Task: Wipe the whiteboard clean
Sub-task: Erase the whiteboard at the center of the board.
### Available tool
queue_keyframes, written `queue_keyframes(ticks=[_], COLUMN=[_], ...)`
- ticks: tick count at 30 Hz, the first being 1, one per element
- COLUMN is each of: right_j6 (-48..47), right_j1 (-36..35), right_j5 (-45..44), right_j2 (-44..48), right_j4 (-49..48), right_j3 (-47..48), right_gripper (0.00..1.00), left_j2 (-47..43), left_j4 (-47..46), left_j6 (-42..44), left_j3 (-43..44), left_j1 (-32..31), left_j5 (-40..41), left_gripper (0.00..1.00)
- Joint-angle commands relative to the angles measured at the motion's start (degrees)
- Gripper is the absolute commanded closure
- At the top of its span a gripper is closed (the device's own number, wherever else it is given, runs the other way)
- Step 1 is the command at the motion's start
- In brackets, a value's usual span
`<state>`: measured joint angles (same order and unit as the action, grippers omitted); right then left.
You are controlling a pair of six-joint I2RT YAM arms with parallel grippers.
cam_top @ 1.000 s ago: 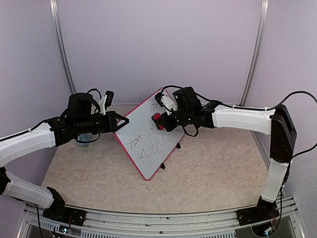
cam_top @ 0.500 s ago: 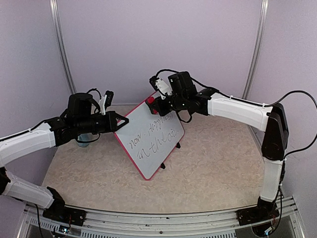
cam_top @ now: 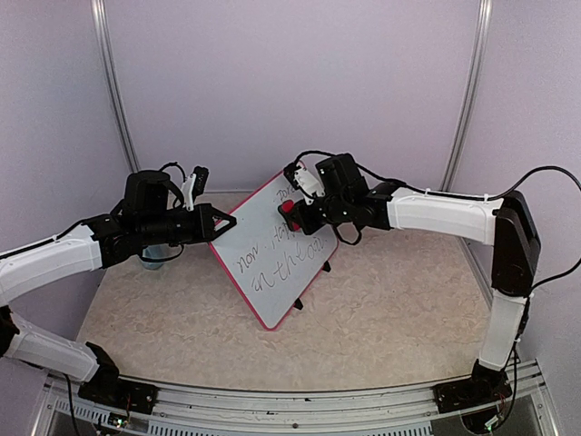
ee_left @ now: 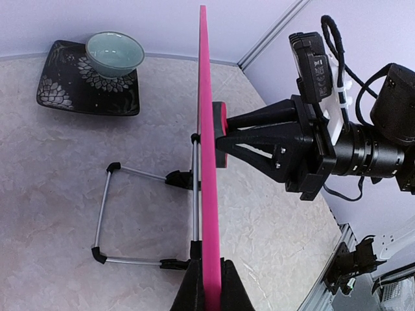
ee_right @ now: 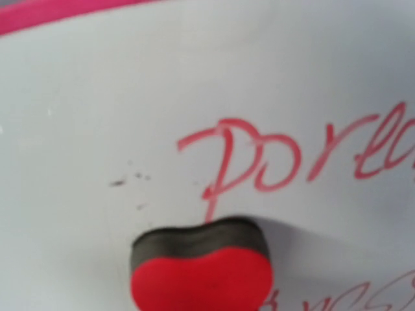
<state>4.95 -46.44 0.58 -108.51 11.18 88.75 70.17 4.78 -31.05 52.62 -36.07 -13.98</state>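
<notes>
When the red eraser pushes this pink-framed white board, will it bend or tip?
Probably stiff: the pink-framed white board shows a straight edge. On its thin wire stand alone it might tip, but the left pincer clamps its edge, likely steadying it.

red eraser against whiteboard, red handwriting just above; pink frame along top

Pink-framed white whiteboard w/ red script; red/blk eraser; floral blk tray.
</notes>
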Motion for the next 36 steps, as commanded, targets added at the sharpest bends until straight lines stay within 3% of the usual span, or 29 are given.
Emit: queue_keyframes(ticks=[1, 14, 27, 36], right_j6=[0.4, -1.2, -1.1, -1.9], right_j1=[0.2, 0.2, 0.3, 0.2], right_j5=[0.4, 0.1, 1.8, 1.9], right_j2=[1.0, -7.4, -3.8, -4.5], right_j4=[0.4, 9.8, 16.4, 19.0], right_j3=[-1.0, 19.1, 12.4, 14.6], right_gripper=[1.0, 1.0, 1.0, 1.0], left_j2=[-0.3, -1.1, -1.4, -1.7], left_j4=[-2.3, -1.7, -1.1, -0.8], left_j6=[-0.4, -0.6, 0.2, 0.5], left_j3=[0.9, 0.3, 0.5, 0.4], left_j1=[-1.5, -1.6, -1.5, -1.6], left_j5=[-7.1, -6.5, -5.7, -5.5], left_gripper=[1.0, 1.0, 1.0, 1.0])
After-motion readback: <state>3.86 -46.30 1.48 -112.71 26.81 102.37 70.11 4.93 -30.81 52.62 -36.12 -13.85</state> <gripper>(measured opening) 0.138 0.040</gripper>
